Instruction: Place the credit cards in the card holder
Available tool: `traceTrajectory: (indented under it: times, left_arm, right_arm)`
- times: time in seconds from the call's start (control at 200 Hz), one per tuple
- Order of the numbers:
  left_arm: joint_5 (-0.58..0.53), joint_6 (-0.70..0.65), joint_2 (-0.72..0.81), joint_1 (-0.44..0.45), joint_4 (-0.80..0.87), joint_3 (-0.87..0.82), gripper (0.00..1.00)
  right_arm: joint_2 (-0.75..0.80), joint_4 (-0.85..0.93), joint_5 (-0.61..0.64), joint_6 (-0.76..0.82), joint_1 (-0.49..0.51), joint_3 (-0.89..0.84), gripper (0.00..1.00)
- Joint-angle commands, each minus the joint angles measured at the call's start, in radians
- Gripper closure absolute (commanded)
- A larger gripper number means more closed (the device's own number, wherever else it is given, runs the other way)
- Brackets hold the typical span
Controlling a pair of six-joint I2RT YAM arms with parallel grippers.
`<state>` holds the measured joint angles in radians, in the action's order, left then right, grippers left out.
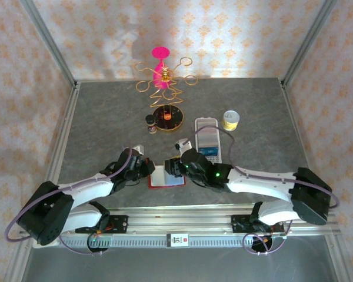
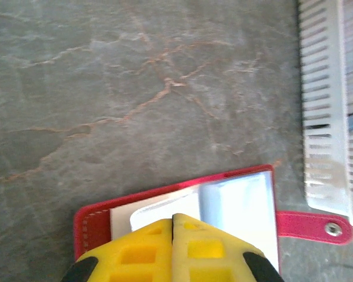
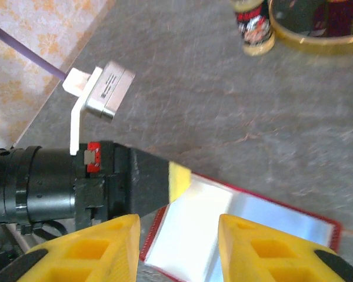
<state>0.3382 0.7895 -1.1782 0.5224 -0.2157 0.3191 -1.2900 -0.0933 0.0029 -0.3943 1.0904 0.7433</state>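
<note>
Where the scene is viewed from above, the card holder (image 1: 165, 179) is seen lying open on the grey surface (image 1: 106, 117), at 6 o'clock from its centre. It is flanked by the left hand (image 1: 148, 169) at 9 o'clock and the right hand (image 1: 172, 167) at 1 o'clock. A long white tray (image 1: 207, 136) is placed at 1 o'clock from the holder, with a bluish patch (image 1: 210, 153) at its near end that is too small to be identified.

From the left wrist, the left hand (image 2: 172, 218) is shown with its yellow fingers pressed together, no gap between them, over the clear pockets of the card holder (image 2: 241, 202). Whether a pocket leaf is pinched cannot be told. A red snap tab (image 2: 312, 226) is extended at 3 o'clock, just below the tray (image 2: 323, 106).

From the right wrist, the right hand (image 3: 176, 226) is held partly open above the card holder (image 3: 270, 217), and nothing is gripped. The left hand (image 3: 179, 179) is met at the holder's 10 o'clock corner.
</note>
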Motion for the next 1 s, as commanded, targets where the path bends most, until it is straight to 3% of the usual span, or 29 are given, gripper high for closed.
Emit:
traceTrajectory:
  times: [0.0, 0.105, 0.29, 0.39, 0.506, 0.726, 0.746, 0.786, 0.816, 0.996]
  left_arm:
    - [0.023, -0.037, 0.037, 0.034, 0.051, 0.025, 1.00]
    - [0.045, -0.059, 0.031, 0.077, 0.075, 0.039, 1.00]
    - [0.027, -0.095, 0.006, 0.106, 0.153, 0.053, 1.00]
    - [-0.002, -0.105, 0.015, 0.111, 0.202, 0.049, 1.00]
    - [-0.050, -0.096, 0.033, 0.114, 0.230, 0.034, 1.00]
    - [-0.095, -0.081, 0.046, 0.114, 0.219, 0.008, 1.00]
    - [-0.097, -0.081, 0.045, 0.114, 0.215, 0.006, 1.00]
    - [-0.106, -0.080, 0.038, 0.114, 0.205, 0.001, 1.00]
    - [-0.112, -0.077, 0.032, 0.113, 0.194, -0.004, 1.00]
    - [-0.096, -0.083, -0.017, 0.114, 0.159, -0.005, 1.00]
  right_arm:
    - [0.085, 0.085, 0.169, 0.187, -0.009, 0.022, 0.60]
    - [0.150, 0.045, 0.213, 0.332, -0.016, -0.014, 0.59]
    - [0.308, -0.048, 0.170, 0.733, -0.014, -0.143, 0.58]
    - [0.361, 0.004, 0.172, 0.947, -0.015, -0.154, 0.42]
    - [0.358, 0.139, 0.186, 1.123, -0.033, -0.103, 0.35]
    - [0.333, 0.259, 0.026, 1.333, -0.238, -0.055, 0.26]
    - [0.328, 0.260, 0.014, 1.343, -0.250, -0.053, 0.23]
    - [0.309, 0.265, -0.018, 1.375, -0.291, -0.044, 0.05]
    - [0.288, 0.262, -0.038, 1.398, -0.320, -0.037, 0.00]
    - [0.132, 0.351, -0.122, 1.532, -0.475, 0.049, 0.05]
